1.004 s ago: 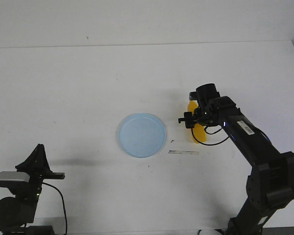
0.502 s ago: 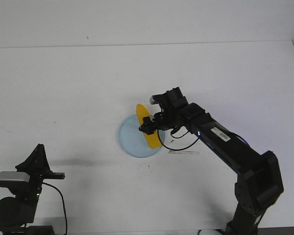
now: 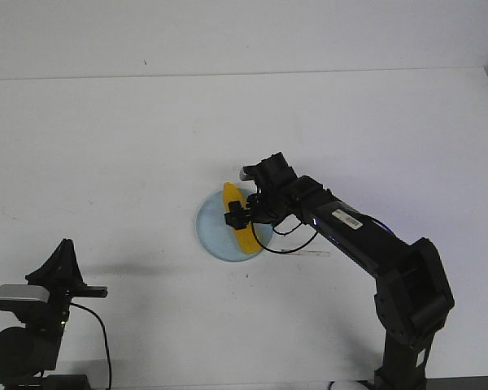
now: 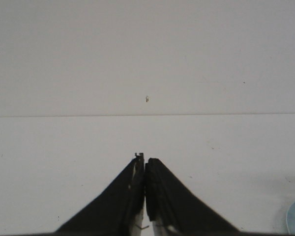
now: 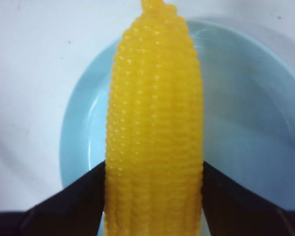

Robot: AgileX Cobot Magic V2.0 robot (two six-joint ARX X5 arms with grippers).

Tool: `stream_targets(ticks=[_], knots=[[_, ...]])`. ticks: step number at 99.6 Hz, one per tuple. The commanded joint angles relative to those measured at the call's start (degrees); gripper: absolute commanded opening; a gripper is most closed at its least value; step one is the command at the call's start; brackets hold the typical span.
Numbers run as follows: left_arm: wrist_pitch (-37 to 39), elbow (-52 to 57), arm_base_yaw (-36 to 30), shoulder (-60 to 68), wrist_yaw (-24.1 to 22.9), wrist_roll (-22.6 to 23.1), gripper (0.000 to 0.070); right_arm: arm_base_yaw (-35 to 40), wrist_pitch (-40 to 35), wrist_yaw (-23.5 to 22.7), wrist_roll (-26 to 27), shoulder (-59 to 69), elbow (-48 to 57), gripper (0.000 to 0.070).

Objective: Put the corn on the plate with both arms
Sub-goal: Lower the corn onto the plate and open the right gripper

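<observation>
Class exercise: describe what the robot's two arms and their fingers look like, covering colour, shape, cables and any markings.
Both arms are black. The right arm is boxy, with a white label, a small blue light, a looping black cable and a silver-grey camera module near its wrist. Its fingers are flat, black and tapered. The left arm also carries a silver-grey module and black cable; its fingers narrow to a point.
</observation>
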Motion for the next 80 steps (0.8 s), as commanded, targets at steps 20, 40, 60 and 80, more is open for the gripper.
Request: stream_targets(ticks=[20, 40, 60, 80], knots=[[0.55, 0.42, 0.04, -0.09, -0.04, 0.50, 0.0002, 1.09, 0.98, 0.48, 0.70, 0.46, 0.92, 0.0529], [0.55, 0.42, 0.04, -0.09, -0.04, 0.50, 0.0002, 1.20, 2.29, 0.76, -0.39, -2.58, 0.92, 0.0529], [0.55, 0.42, 0.04, -0.09, -0.04, 0.50, 0.0002, 0.50, 3.93, 6.86, -3.58, -6.51, 0.90, 0.0526], [0.55, 0.42, 0.04, -0.09, -0.04, 0.50, 0.0002, -0.28, 5.57, 23.02, -13.84, -11.58, -1.90, 0.0310]])
